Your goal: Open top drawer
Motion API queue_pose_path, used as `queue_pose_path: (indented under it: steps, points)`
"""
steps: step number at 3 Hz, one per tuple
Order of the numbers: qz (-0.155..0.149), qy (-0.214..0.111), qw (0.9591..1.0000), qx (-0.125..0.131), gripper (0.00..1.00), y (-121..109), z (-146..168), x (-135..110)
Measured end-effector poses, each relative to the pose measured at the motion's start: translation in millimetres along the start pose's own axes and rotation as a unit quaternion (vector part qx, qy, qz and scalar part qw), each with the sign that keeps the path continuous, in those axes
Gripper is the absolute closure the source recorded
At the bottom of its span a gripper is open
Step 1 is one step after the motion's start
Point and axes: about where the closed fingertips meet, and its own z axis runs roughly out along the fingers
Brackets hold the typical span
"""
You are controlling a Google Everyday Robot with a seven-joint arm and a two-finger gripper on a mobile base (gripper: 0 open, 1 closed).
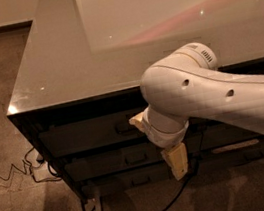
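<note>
You are still on the approach. The top drawer (84, 135) sits closed just under the tabletop (63, 63), its handle (125, 126) just left of the arm (212, 98). The gripper (176, 160) hangs lower, before the second drawer (106, 162). It is spread open. Next, likely, raise it and line it up with that handle.

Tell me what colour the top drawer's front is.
The top drawer is dark brown-black, clearest in the camera view; the gripper sits by its handle.
</note>
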Motion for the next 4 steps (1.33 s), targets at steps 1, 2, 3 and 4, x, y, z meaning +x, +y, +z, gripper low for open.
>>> queue_pose_path:
  steps: [1,2,3,4]
  points:
    - [-0.016,-0.005,0.9998,0.008,0.0,5.5,3.8,15.9]
    - [-0.028,-0.018,0.9994,0.011,0.0,2.4,18.7,32.2]
    - [-0.044,-0.027,0.9987,0.0,0.0,-10.9,38.3,40.9]
    - [-0.045,-0.028,0.9986,-0.001,0.0,-11.1,40.3,41.0]
